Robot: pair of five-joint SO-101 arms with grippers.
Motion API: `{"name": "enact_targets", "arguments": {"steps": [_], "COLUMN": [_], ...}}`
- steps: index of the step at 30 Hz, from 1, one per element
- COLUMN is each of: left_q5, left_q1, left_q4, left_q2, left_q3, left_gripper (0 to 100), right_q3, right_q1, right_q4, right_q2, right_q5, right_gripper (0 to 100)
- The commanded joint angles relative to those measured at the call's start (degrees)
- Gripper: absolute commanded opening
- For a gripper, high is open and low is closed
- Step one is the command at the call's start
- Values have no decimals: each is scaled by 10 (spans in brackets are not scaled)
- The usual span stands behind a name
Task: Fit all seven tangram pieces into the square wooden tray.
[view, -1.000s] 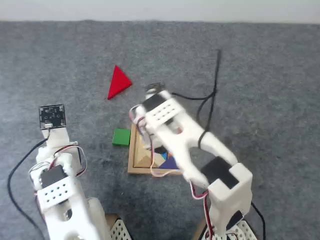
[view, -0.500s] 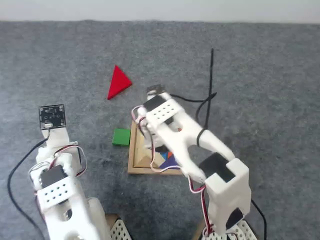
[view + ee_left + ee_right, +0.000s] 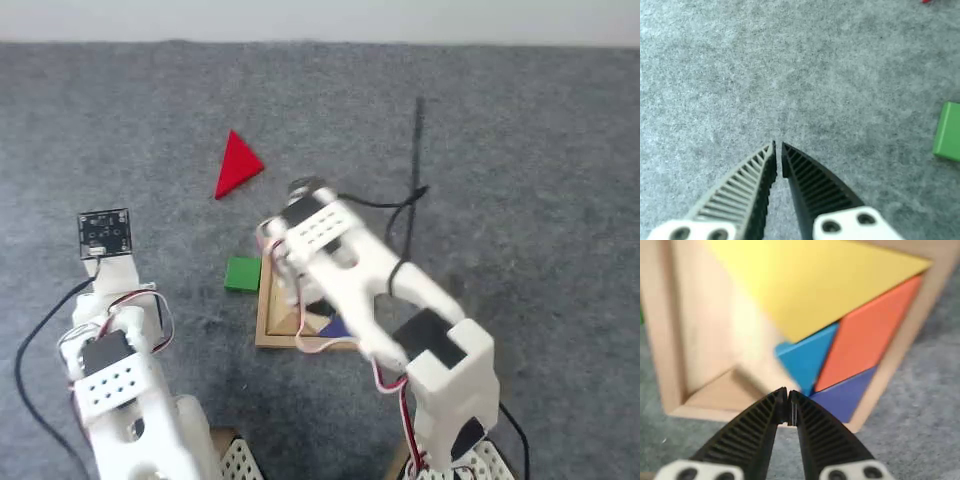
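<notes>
Over the last second the white right arm (image 3: pixel 370 285) is swung slightly toward the left of the high view, so that its wrist block is now set over the upper left part of the square wooden tray (image 3: pixel 263 325). The black cable (image 3: pixel 413 190) behind it is drawn straighter. Nothing else is displaced: the red triangle piece (image 3: pixel 237 167) in the upper left and the green square piece (image 3: pixel 242 273) just beside the tray's left rim are found where they were. The white left arm (image 3: pixel 110 375) is kept at the lower left.

No piece is carried in this shift, so the fill of the tray is unchanged. The move is judged to be a repositioning toward the 2 loose pieces.

In the right wrist view 5 pieces are seen seated: a large yellow triangle (image 3: pixel 805 285), an orange piece (image 3: pixel 865 335), a small blue triangle (image 3: pixel 805 357), a purple piece (image 3: pixel 840 400) and a plain wood-coloured triangle. Bare wood is left on the other side. The 7th piece is the wood-coloured triangle in the tray's near left corner.

The right gripper (image 3: pixel 788 392) is held low over the tray's rim, jaws pressed together on nothing. The left gripper (image 3: pixel 778 146) is likewise closed and empty above the grey carpet (image 3: pixel 740 60).
</notes>
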Motion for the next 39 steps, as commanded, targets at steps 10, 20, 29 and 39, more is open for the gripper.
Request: {"name": "enact_targets", "arguments": {"steps": [10,20,29,39], "left_q5": [5,5,5,5], "left_q1": [-2,-2,-2,-2], "left_q4": [-12,-12,-12,-12], "left_q2": [-14,-14,-14,-14], "left_q3": [-29,-29,-29,-29], "left_gripper": [22,22,22,22], "right_q3": [-26,-31,-91,-55], "right_q1": [23,80,77,81], "right_q4": [-38,-43,5,100], "right_q2": [23,23,17,-143], "right_q5": [6,7,42,77], "right_gripper": [7,7,7,8]}}
